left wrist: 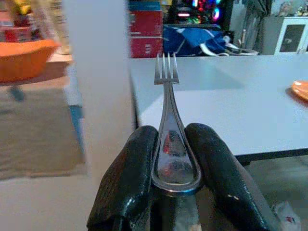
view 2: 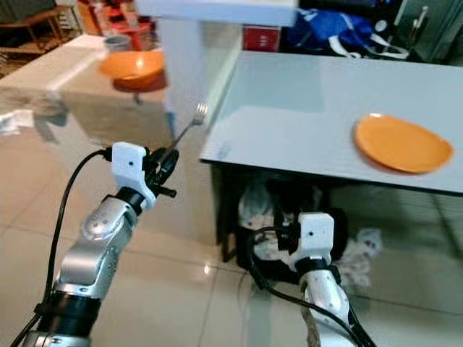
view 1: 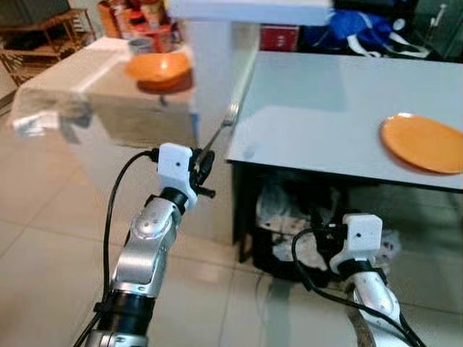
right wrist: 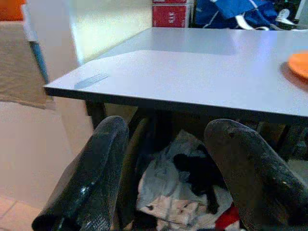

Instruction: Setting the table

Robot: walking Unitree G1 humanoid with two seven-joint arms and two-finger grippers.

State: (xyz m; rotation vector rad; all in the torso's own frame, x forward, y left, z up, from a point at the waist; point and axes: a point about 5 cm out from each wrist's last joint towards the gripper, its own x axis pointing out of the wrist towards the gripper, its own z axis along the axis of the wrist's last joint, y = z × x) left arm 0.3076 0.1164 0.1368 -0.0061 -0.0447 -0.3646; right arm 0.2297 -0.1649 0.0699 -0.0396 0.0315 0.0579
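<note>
Held a fork (left wrist: pixel 168 130) in the left hand (left wrist: pixel 169 168), squeezed tight between both black fingers (left wrist: pixel 130 178) at the wide end of the handle. Was raised in front of the near left corner of the grey worktop (view 1: pixel 325 108), off its edge and not touching it. In the left wrist view, stood straight up along the fingers, long way running from hand to worktop, four prongs at the far end. In the head views, slanted up and away from the hand, prongs (view 2: pixel 200 110) toward the worktop corner.

Lay on the right side of the worktop: an orange plate (view 1: pixel 423 143), well apart from the fork. Seen whole from the head, just a sliver of it from each wrist.

Hung lower, by the worktop's front edge: the right hand (right wrist: pixel 175 168), fingers spread wide, holding nothing. Through that wrist view, a pile of cloth (right wrist: pixel 183 192) in the dark under the worktop, much clearer than from the head.

On the left in the head views, an orange bowl (view 1: pixel 159 69) on a cloth-covered table (view 1: pixel 65 79), blurred.
</note>
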